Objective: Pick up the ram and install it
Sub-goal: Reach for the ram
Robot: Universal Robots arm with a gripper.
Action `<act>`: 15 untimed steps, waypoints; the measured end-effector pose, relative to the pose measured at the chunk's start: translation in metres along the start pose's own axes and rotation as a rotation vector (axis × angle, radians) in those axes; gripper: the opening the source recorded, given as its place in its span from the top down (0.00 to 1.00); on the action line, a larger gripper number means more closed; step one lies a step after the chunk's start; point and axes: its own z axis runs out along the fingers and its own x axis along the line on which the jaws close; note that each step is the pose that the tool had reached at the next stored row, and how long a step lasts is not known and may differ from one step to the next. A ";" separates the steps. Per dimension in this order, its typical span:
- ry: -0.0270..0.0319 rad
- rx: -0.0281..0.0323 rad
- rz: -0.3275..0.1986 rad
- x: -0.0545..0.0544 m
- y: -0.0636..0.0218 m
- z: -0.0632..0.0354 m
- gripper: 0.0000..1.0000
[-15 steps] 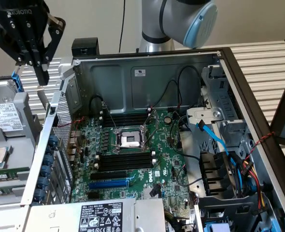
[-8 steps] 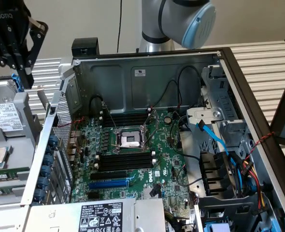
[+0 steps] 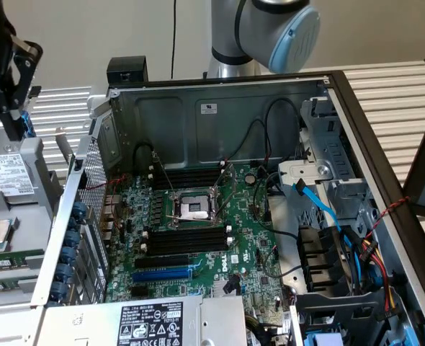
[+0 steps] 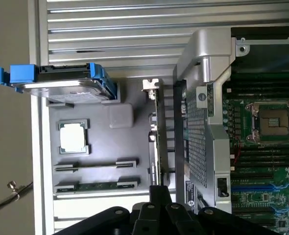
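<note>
The exterior camera is looking down at a slant, from fairly near, into the open computer case [image 3: 220, 108]. The motherboard [image 3: 198, 245] is sitting mid-frame and the arm [image 3: 270, 29] is rising at the upper centre. At the upper left of the frame the gripper [image 3: 11, 108] is hanging over the grey tray [image 3: 43, 180] beside the case. The wrist camera is facing straight down on that tray from some height. Both views are taking in the tray, its processor chip [image 4: 74, 137], the case's perforated wall [image 4: 196, 142] and the CPU socket [image 3: 194, 209].
</note>
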 end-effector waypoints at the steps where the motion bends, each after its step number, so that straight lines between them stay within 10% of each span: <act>1: 0.0000 0.0000 0.000 0.005 -0.0004 0.0009 0.89; 15: 0.0000 0.0000 0.000 0.067 -0.0061 0.0174 0.89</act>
